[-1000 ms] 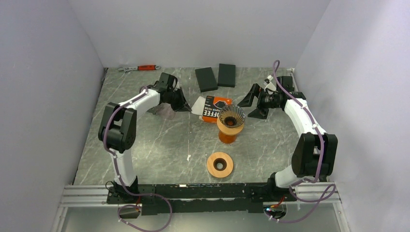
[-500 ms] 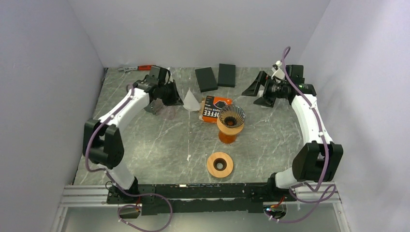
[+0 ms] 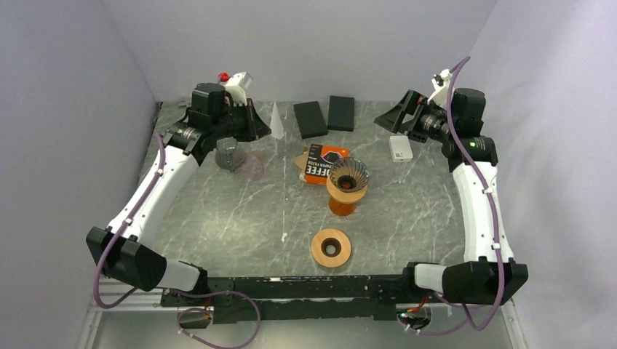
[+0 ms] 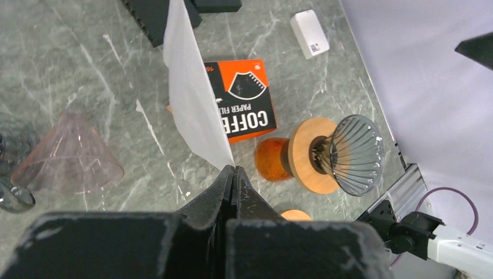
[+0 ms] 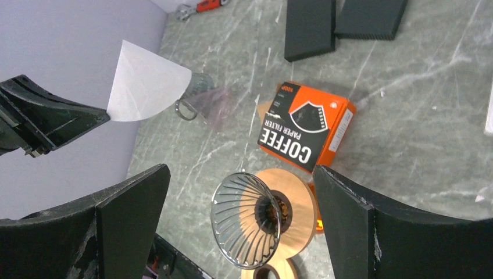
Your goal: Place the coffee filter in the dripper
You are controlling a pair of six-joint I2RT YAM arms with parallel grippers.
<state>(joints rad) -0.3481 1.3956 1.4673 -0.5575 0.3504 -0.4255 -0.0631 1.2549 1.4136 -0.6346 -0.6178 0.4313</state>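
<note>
One coffee filter (image 4: 189,99), clamped by a lower corner in the left tool (image 4: 234,168), extends straight out, pointed tip uppermost.

The coffee filter (image 4: 192,99) is thin, matt white paper. The dripper (image 4: 354,154) has a glossy ribbed glass cone, a smooth wooden collar and a shiny amber base. The table (image 3: 240,211) looks like smooth grey marble. The filter box (image 4: 247,107) is printed orange cardboard. The left tool (image 4: 234,170) is scuffed matt black plastic.

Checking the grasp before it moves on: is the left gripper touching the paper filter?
Touching. The left wrist view shows the left gripper with its fingertips pinched shut on the lower corner of the paper filter.
</note>
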